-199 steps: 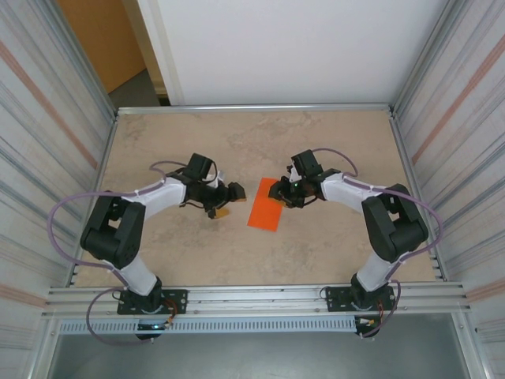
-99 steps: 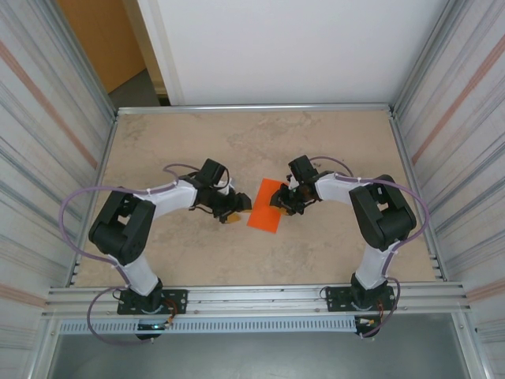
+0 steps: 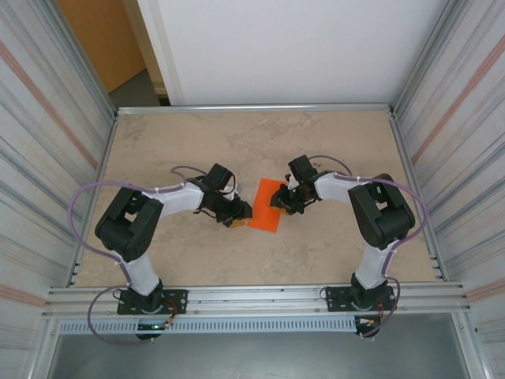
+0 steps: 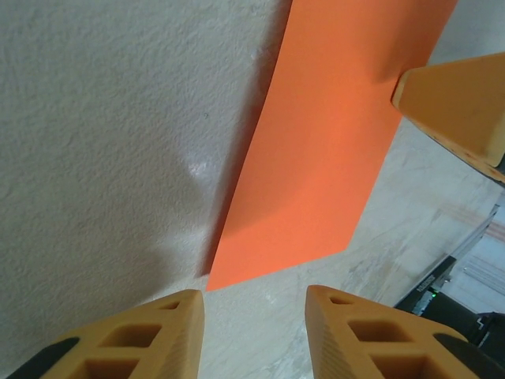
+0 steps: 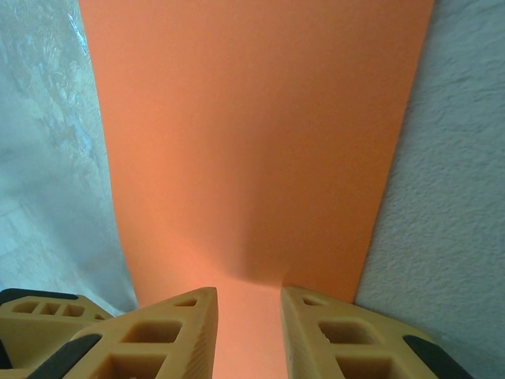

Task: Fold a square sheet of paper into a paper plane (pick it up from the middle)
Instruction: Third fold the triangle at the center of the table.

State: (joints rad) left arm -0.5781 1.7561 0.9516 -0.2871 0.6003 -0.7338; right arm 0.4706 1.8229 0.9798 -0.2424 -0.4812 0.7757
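Note:
The rectangular sheet of paper [image 3: 264,210] is plain bright orange and lies mid-table between both arms. My right gripper [image 3: 279,202] stands on its right part. In the right wrist view the sheet [image 5: 252,134] runs under the right gripper [image 5: 248,294], whose jaws stand narrowly apart with the paper bulging up between them. My left gripper [image 3: 241,215] is at the sheet's left near corner. In the left wrist view the left gripper [image 4: 254,298] is open over bare table, just short of the sheet [image 4: 323,142]. One right fingertip [image 4: 458,103] rests on the paper. The sheet's left edge is lifted and casts a shadow.
The beige stone-patterned table [image 3: 237,142] is walled by corrugated metal panels left and right and a white wall behind. A metal rail [image 3: 252,296] carrying both arm bases runs along the near edge.
My left gripper has moved right to the sheet's corner, and its jaws have narrowed. The right gripper has shifted slightly left onto the sheet and closed a little.

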